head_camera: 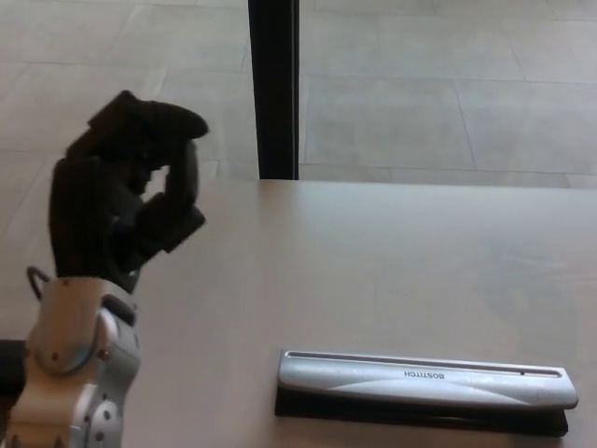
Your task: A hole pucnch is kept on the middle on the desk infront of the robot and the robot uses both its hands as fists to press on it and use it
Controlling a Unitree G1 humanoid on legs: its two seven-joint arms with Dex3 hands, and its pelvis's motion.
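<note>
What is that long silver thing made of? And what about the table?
The hole punch looks like silver metal or silver-painted plastic on top: it is smooth with a soft shine and a printed brand name. Its base is black, likely plastic or rubber. The desk looks like pale wood or wood-look laminate, with faint grain lines and a matte surface.

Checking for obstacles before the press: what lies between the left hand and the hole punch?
Nothing. In the head view, only bare desk separates the raised left hand from the hole punch.
</note>
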